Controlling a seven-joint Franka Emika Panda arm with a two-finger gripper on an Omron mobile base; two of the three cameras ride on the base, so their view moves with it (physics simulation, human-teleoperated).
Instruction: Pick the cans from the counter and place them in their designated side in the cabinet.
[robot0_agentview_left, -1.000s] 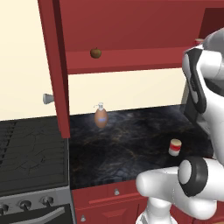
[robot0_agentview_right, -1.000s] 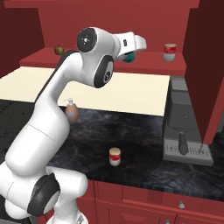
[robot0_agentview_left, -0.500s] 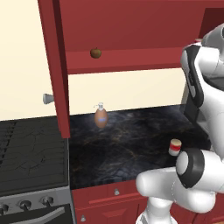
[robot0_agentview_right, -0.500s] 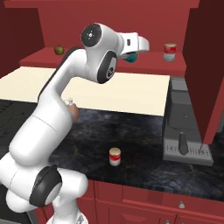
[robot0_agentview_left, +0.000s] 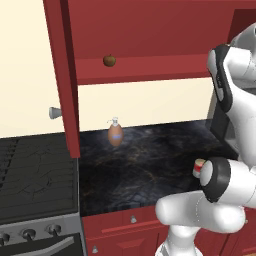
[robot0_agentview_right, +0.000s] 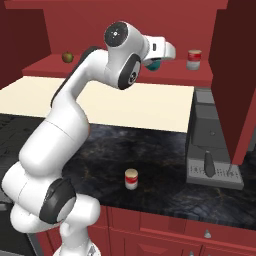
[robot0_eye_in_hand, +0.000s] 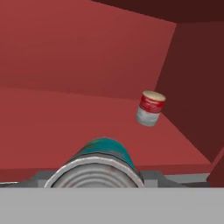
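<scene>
The big dark-red wall cabinet (robot0_agentview_right: 125, 30) is open, and its long red shelf (robot0_agentview_right: 100, 70) already has a red-banded can with a cream top (robot0_agentview_right: 194, 59) standing at the right end. The white arm's gripper (robot0_agentview_right: 156, 64) is up at shelf height, fingers clamped on the teal-blue can (robot0_eye_in_hand: 103, 159). I'd push it in past the shelf lip, keep well clear of that shelved can, and lower it flat before letting go. Another red-banded can (robot0_agentview_right: 131, 178) waits on the glossy black counter (robot0_agentview_right: 165, 170).
</scene>
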